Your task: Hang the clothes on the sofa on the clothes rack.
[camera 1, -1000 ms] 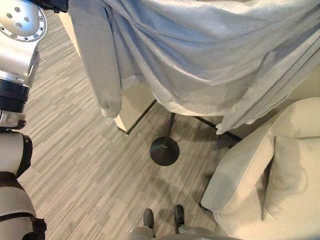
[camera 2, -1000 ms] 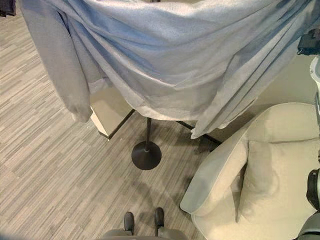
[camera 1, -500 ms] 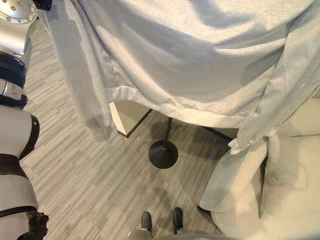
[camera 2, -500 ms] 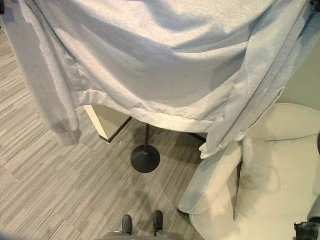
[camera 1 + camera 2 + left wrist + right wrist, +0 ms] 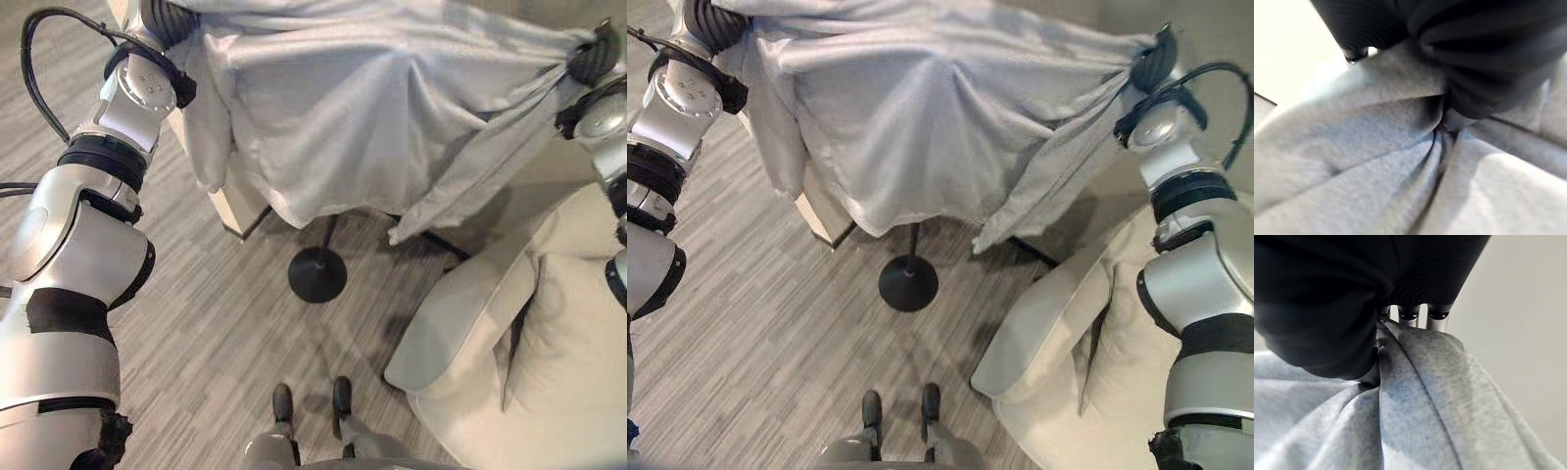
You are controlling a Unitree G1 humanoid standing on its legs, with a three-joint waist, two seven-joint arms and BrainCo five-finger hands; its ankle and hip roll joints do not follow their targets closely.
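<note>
Am holding grey sweatshirt (image 5: 921,108) spread across upper frame: left hand (image 5: 167,18) and right hand (image 5: 1151,64) each gripping bunched cloth. Garment hanging before rack stand (image 5: 908,284), hiding pole top; cream sofa (image 5: 529,343) lower right; beige cabinet (image 5: 235,201) behind.

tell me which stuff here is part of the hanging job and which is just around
Part of the job:
grey garment, stretched between both hands
left hand, gripping it
right hand, gripping it
rack stand with round base

Just around:
sofa
beige cabinet
striped floor
</note>
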